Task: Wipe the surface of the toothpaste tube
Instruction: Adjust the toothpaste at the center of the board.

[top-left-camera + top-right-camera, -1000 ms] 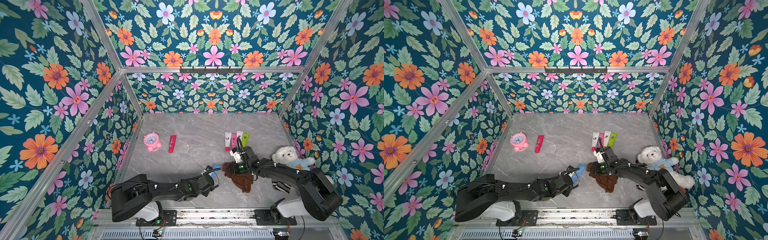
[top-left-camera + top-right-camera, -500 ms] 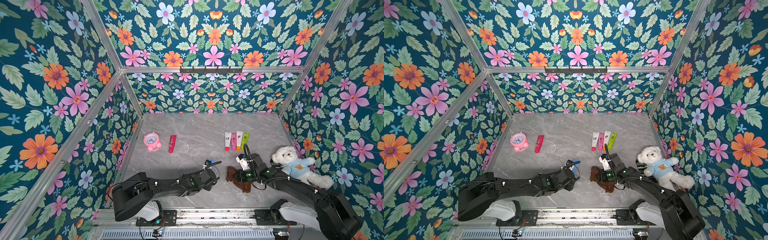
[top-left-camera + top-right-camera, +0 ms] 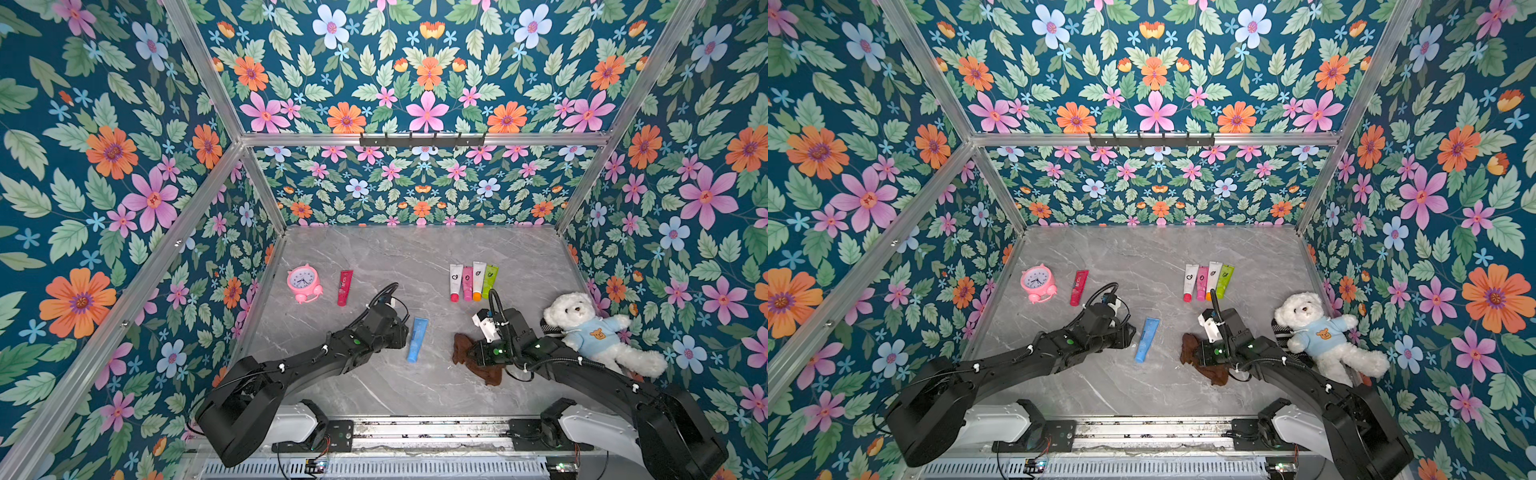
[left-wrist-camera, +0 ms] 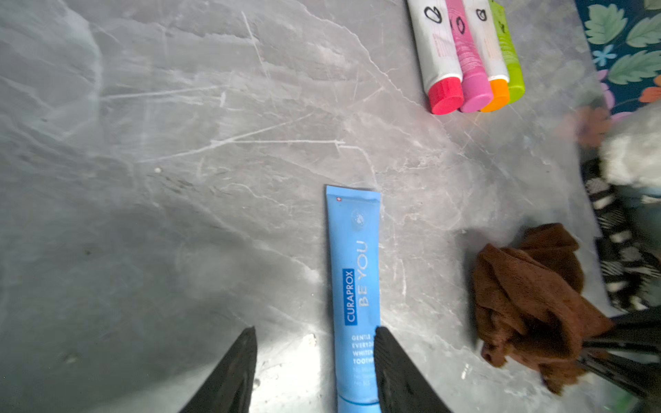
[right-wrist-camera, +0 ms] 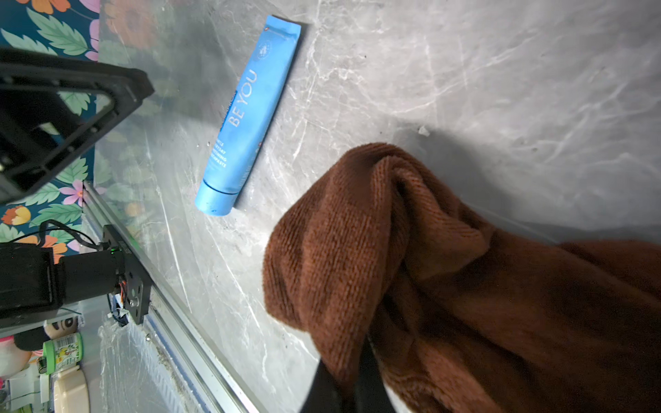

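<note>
Blue toothpaste tube (image 3: 417, 339): flat on marble table (image 3: 374, 257), front centre, unheld, label up for wiping. Left gripper (image 4: 314, 343): jaws spread beside it, likely to steady it. Right gripper (image 5: 352, 386): pinching brown cloth (image 5: 429, 268), near the tube, not touching.

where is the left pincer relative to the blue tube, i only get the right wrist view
observer: The left pincer stands open, close beside the blue toothpaste tube, which lies flat and ungripped.
operator: what sits past the right arm
observer: A white teddy bear lies beside that arm, on the side away from the brown cloth.
operator: any other tubes out there
observer: Four tubes lie side by side behind the cloth, caps toward the arms.
</note>
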`<state>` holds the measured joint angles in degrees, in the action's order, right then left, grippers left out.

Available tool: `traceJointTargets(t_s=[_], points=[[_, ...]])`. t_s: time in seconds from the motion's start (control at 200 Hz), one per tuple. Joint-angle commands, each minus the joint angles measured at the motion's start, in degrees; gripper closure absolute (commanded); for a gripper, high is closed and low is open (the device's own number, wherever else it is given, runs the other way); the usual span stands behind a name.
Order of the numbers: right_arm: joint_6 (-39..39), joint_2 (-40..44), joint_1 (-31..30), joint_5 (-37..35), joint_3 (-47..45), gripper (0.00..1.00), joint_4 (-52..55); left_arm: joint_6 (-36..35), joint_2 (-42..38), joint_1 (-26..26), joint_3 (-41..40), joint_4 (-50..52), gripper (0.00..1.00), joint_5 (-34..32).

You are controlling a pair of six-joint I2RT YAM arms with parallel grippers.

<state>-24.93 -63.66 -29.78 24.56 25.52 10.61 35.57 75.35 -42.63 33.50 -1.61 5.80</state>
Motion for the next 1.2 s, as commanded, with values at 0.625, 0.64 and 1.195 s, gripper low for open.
traceJointTargets(t_s=[0.625,0.64,1.195], points=[[1.0,0.9,0.0,1.9,-0.6,1.00,-1.9,-3.3,10.9,4.0,1.9,-4.2,0.59,20.1],[1.0,0.9,0.0,1.8,-0.6,1.00,-1.9,-3.3,11.0,4.0,1.8,-4.3,0.60,20.1],[1.0,0.8,0.0,2.0,-0.6,1.00,-2.1,-1.1,14.1,3.7,0.2,-8.7,0.76,20.3]])
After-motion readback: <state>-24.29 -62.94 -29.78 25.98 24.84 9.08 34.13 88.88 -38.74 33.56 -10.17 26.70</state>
